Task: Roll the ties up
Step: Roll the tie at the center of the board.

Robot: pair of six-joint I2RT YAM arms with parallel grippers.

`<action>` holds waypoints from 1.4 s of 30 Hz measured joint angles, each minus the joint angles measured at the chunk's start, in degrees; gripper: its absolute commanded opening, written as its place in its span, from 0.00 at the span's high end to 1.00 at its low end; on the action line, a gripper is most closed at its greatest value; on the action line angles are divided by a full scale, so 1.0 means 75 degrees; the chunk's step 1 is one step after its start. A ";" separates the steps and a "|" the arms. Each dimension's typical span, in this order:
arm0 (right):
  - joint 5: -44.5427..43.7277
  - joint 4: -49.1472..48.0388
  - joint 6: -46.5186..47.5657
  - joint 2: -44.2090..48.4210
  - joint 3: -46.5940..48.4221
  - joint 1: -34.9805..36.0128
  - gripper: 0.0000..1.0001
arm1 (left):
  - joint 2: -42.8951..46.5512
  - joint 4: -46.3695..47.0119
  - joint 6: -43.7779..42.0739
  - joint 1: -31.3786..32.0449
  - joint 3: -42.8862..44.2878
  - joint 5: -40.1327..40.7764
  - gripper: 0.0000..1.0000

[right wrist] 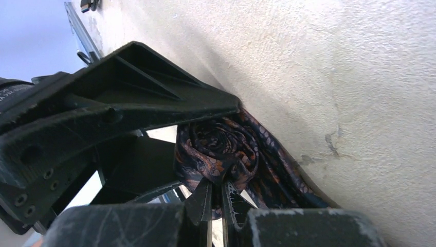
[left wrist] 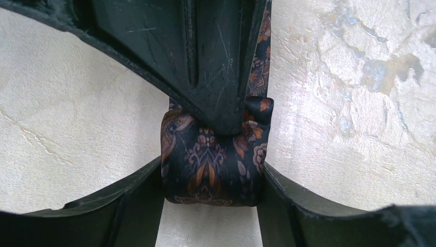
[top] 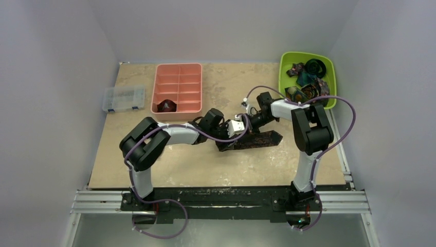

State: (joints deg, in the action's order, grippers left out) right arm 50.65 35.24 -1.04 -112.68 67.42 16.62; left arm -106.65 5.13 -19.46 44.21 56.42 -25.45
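Tabletop [top: 205, 164], rolled tie [right wrist: 218, 146] (spiral only right-wrist), right pincer [right wrist: 217, 193] seemingly pinching

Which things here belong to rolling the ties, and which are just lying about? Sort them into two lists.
Job: paisley tie with its rolled coil; rolled tie in the pink tray; heaped ties in the green bin.
Lying about: clear organiser box.
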 measured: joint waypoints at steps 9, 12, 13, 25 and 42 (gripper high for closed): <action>-0.0606 0.0286 0.0052 -0.0128 0.0187 -0.0105 1.00 | -0.0137 0.1142 0.0493 -0.0128 -0.0321 -0.0530 0.31; -0.1014 0.0300 0.0087 -0.0251 0.0227 -0.0117 1.00 | -0.0274 0.1652 0.0664 -0.0128 -0.0385 -0.0697 0.31; -0.1105 0.0323 0.0087 -0.0286 0.0227 -0.0122 1.00 | -0.0335 0.1833 0.0697 -0.0125 -0.0385 -0.0740 0.32; -0.1413 0.0504 0.0020 -0.0326 0.0370 -0.0085 1.00 | -0.0848 0.2970 0.1043 0.0015 -0.0358 -0.0962 0.64; -0.1046 0.0562 0.0353 0.0402 0.0090 -0.0391 0.53 | -0.0184 0.0105 -0.0539 0.0291 0.0201 0.0268 0.72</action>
State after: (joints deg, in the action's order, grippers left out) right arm 42.81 39.46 1.61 -109.67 68.10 13.69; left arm -108.03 5.91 -23.51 46.39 57.93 -23.44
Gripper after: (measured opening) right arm 0.446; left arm 0.424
